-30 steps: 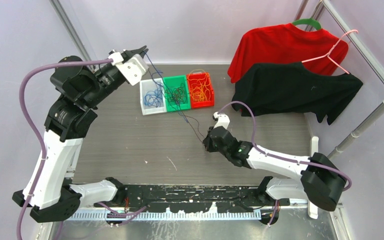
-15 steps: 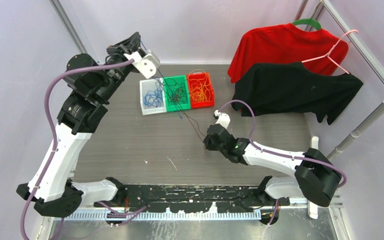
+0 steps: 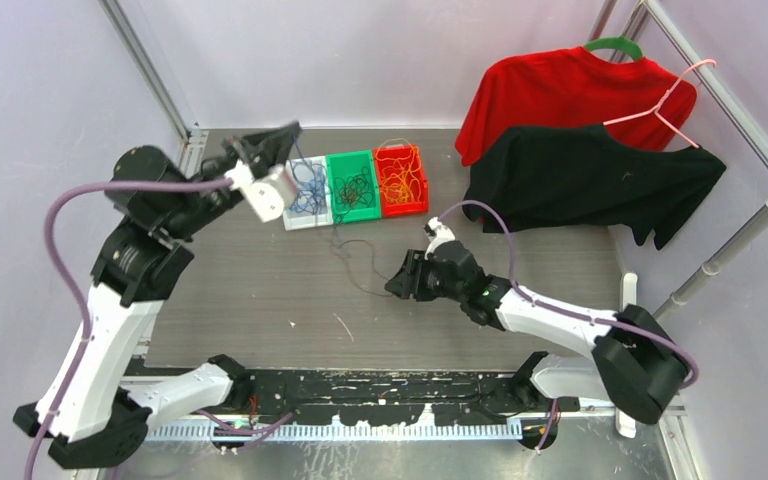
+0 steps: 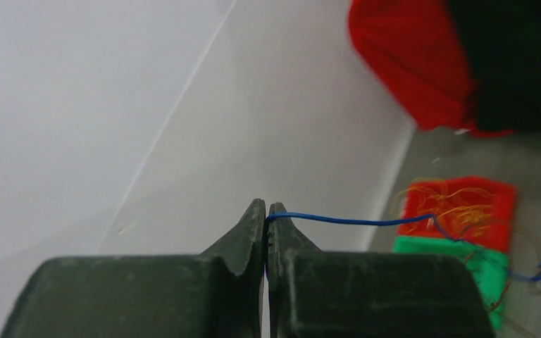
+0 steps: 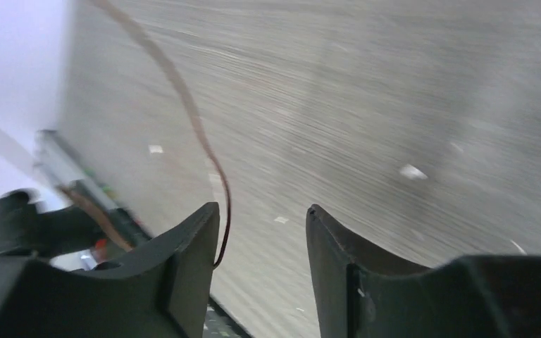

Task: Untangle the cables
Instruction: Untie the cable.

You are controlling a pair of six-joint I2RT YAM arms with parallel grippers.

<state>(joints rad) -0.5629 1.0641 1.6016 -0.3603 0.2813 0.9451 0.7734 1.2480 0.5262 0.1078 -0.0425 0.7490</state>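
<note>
Separation step: left gripper, 11 o'clock, pinches thin blue wire; right gripper half-parted, dark brown wire unclamped. Next, likely: draw blue clear.

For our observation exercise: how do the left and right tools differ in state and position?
The left tool is shut, pinching a blue cable; the right tool is open, a dark brown cable loose beside one finger. The left tool is beside the white bin; the right tool is well away from it. Both have dark fingers.
</note>
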